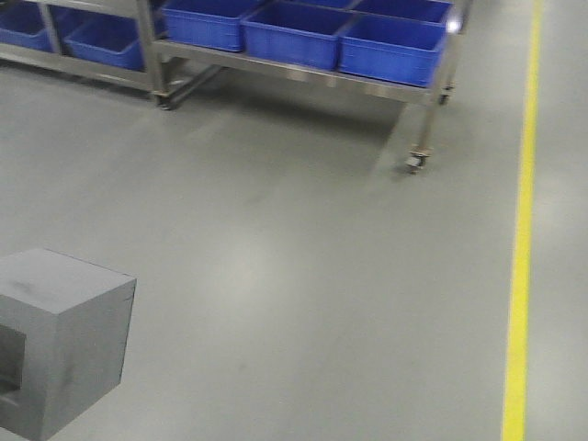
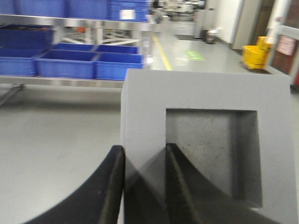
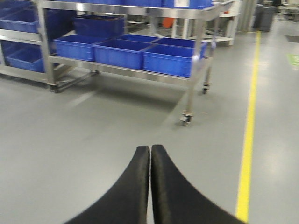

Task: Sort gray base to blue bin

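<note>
Gray and matte, the gray base [image 1: 57, 342] shows in the lower left corner of the front view, cut off by the frame edge, with its recessed face turned left and a plain face and its top toward the camera. In the left wrist view the gray base [image 2: 210, 93] fills the middle and right, its square recess facing the lens. The left gripper [image 2: 144, 186] is clamped on it: one black finger [image 2: 110, 186] lies against the block's outer left side and the other sits inside the recess against its left wall, so the wall between them is pinched. The jaws are only as far apart as that wall is thick.

The right gripper [image 3: 150, 186] holds nothing; its two black fingers are pressed together along their length, over bare gray floor [image 3: 93, 130].

Well apart from the block, across the floor, stands a steel rack [image 1: 418, 96] on casters. On its lower shelf a blue bin [image 1: 390, 62] sits at the right end, just beside two more blue tubs [image 1: 289, 46] in the same row. Which tub the block belongs in I cannot tell. A yellow line [image 1: 520, 276] runs along the floor to the right of the rack. Far off in the left wrist view a yellow bucket [image 2: 254, 55] stands, blurred.
</note>
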Available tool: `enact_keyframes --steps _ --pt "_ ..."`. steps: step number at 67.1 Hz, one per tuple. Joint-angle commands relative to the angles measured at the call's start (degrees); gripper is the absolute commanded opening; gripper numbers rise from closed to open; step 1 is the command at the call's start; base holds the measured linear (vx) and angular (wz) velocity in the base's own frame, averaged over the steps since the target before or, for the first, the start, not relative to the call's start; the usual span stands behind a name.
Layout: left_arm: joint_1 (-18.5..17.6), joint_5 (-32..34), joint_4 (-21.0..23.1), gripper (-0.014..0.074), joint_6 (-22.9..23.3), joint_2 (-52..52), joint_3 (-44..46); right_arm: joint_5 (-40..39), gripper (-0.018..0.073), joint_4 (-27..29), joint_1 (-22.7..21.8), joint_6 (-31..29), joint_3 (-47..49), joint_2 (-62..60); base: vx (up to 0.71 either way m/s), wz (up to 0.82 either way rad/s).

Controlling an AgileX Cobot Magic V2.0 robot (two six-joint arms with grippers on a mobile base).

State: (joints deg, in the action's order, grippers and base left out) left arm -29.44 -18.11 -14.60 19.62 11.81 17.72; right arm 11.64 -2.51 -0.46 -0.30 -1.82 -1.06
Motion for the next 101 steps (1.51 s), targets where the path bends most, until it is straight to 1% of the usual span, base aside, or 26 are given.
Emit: enact_keyframes --steps 1,24,48,70,101 --pt "-0.51 6.72 -0.21 -0.0007 0.22 0.33 1.87 -4.38 -0.0005 -0.49 0.15 -0.39 -0.29 -0.43 0.10 -0.60" --pt "-0.51 6.72 -0.21 -0.0007 0.22 0.33 1.87 -4.38 -0.0005 -0.49 0.15 -0.39 -0.29 -0.43 0.13 -0.55" --pt "-0.51 6.72 -0.21 -0.0007 0.22 0.33 1.87 -4.38 -0.0005 -0.49 0.15 -0.39 -0.29 -0.43 0.22 -0.36" --pt "-0.51 6.72 -0.21 -0.0007 0.22 0.33 1.87 -4.33 -0.0005 -0.49 0.15 -0.39 -0.29 -0.43 0.33 -0.19" --pt "-0.51 6.72 -0.21 -0.0007 0.22 0.33 1.87 -4.39 -0.0005 -0.49 0.15 -0.39 -0.29 -0.43 0.38 -0.03"
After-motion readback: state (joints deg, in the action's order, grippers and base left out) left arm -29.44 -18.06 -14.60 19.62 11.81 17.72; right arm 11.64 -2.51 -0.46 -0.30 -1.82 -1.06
